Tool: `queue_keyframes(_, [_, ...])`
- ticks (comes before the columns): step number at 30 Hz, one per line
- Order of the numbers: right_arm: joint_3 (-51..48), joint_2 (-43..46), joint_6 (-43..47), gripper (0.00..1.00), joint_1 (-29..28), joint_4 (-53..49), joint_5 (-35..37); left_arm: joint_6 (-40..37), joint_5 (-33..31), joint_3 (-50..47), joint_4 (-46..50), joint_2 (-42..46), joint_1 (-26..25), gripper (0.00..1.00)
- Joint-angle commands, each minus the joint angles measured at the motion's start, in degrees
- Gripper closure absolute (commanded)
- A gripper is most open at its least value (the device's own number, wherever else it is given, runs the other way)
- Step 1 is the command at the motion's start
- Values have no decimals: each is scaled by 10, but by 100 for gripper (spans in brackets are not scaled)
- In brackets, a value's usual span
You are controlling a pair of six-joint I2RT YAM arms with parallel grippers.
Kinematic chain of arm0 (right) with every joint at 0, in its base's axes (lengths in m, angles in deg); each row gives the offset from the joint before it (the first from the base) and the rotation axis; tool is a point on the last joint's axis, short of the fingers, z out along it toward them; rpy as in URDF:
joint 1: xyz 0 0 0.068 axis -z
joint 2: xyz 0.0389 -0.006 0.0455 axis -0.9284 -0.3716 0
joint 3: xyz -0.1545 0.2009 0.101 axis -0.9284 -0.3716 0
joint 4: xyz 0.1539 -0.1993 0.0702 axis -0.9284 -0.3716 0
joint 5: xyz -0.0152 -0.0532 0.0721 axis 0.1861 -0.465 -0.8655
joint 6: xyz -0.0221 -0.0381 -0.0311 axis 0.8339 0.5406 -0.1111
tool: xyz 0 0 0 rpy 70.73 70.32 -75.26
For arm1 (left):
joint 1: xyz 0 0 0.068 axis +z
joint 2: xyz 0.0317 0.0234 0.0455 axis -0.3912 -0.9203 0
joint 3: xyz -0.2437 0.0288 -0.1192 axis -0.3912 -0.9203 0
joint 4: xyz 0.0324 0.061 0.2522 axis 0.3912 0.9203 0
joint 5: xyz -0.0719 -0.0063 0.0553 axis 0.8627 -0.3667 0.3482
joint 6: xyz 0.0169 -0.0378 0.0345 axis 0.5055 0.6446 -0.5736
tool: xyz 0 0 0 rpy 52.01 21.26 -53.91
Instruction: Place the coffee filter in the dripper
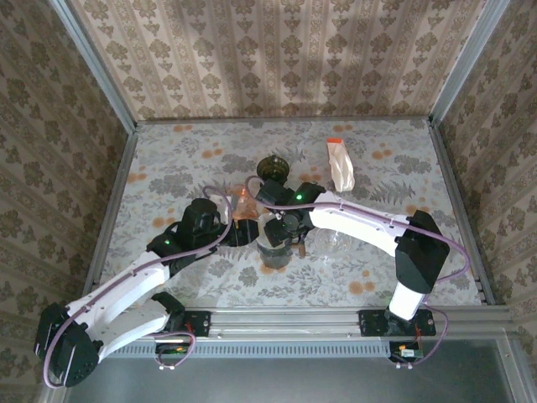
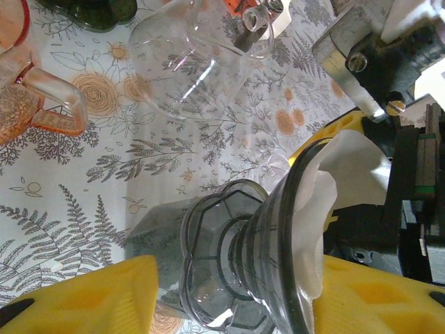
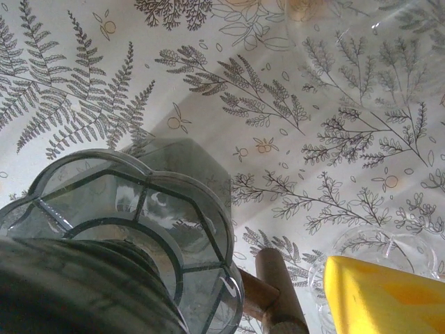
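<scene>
Far left in the left wrist view: an orange cup on the flowery table, with a clear jug next to it. Lower down, the left gripper, about half open, with one yellow finger on each side of the grey dripper. Left finger just beside the dripper's foot, a thin strip of grey glass between them. Other finger partly hidden behind the dripper's rim. Hard to tell if squeezing the dripper or only standing close.

Inside the dripper, the white filter, its top edge poking out past the rim toward the right gripper.

From above, right gripper just over the dripper, left gripper close on the dripper's left side.

In the right wrist view, one yellow finger of the right gripper off to the right of the dripper, not touching it, with a brown handle in between. Fingers wide apart, nothing seen in them.

Far right, at the back of the table, a packet.
</scene>
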State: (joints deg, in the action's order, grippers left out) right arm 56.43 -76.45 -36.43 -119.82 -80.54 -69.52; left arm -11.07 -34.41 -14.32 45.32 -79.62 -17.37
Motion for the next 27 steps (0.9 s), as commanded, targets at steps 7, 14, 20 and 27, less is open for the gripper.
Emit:
queue_keyframes(7, [-14,-9,0,26,2,0,14,7,11,-10,-16,-8,3,41])
queue_keyframes(14, [-17,69,-6,23,2,32,26,8,11,-12,-18,-10,2,43])
queue_keyframes(20, [-55,139,-31,24,-1,38,26,12,11,-17,-23,-10,3,44])
queue_keyframes(27, [-98,172,-40,36,-14,46,31,16,12,-18,-33,-14,1,44])
